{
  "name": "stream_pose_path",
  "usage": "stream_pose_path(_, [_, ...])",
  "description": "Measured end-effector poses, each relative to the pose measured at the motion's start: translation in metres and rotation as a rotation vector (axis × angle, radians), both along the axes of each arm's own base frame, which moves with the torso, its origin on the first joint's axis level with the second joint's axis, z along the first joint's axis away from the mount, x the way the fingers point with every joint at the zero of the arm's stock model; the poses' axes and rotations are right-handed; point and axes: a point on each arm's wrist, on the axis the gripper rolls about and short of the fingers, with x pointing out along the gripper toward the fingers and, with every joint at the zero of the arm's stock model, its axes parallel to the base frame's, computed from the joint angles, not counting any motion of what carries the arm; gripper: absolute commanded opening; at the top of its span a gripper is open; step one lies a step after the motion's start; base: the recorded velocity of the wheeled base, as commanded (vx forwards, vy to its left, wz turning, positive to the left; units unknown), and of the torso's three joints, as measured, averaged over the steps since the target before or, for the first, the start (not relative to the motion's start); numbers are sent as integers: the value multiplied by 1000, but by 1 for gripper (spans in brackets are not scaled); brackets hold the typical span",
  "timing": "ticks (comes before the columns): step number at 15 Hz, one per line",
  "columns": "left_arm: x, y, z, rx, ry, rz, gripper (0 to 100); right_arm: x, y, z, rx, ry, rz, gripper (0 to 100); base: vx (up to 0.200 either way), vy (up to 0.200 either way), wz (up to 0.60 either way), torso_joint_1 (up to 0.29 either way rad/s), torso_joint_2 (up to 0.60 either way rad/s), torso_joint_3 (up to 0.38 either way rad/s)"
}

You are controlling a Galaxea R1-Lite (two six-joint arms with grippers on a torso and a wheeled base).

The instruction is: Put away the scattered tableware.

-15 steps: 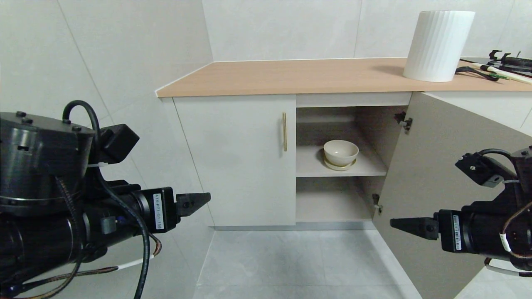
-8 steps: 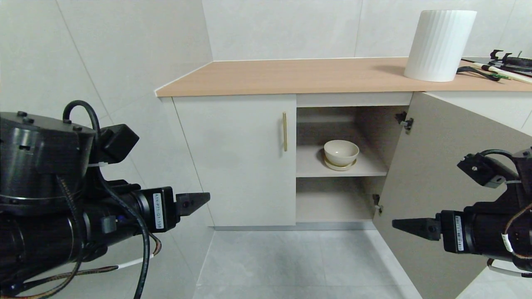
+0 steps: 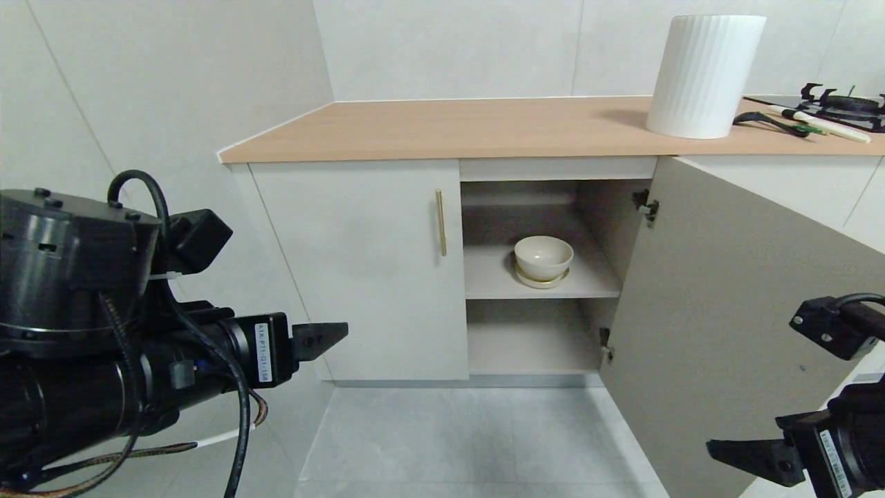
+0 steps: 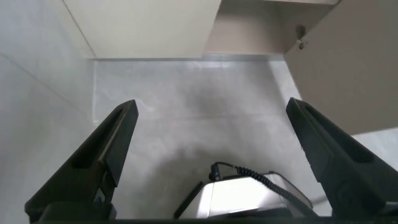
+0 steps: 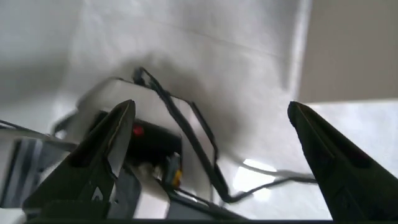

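Since a second ago the head camera has swung and the right gripper (image 3: 743,458) has moved level beside the open cabinet door (image 3: 719,297); the bowl (image 3: 544,256) sits on a plate (image 3: 541,281) near the front edge of the upper shelf (image 3: 594,280), well apart from the left gripper (image 3: 322,339). Left wrist view: its fingers (image 4: 106,155) spread wide over the floor (image 4: 199,93). Right wrist view: its fingers (image 5: 99,155) stand equally apart.

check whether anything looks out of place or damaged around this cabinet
Nothing looks spilled or damaged. The right cabinet door stands wide open, and the bowl sits upright on a small plate on the upper shelf. The only loose items are utensils lying on the countertop at its far right, beside the white ribbed container.
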Motion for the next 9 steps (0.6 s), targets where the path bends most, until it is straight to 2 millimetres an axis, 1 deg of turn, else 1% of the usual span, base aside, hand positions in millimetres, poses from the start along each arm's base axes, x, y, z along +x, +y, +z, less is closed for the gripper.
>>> stream_pose_path(4, [0,0,0,0,1,0,100,-11,-7,9,-43,19,-24,100,0,-200,0,2,4,4])
stream_pose_path(7, [0,0,-1,1,3,-1,100,-13,-13,13,-112,-6,-104,100,0,0,0,0,0,0])
stream_pose_path(9, [1,-1,-1,3,5,-3,100,-15,-19,17,-146,16,-150,100,0,0,0,0,0,0])
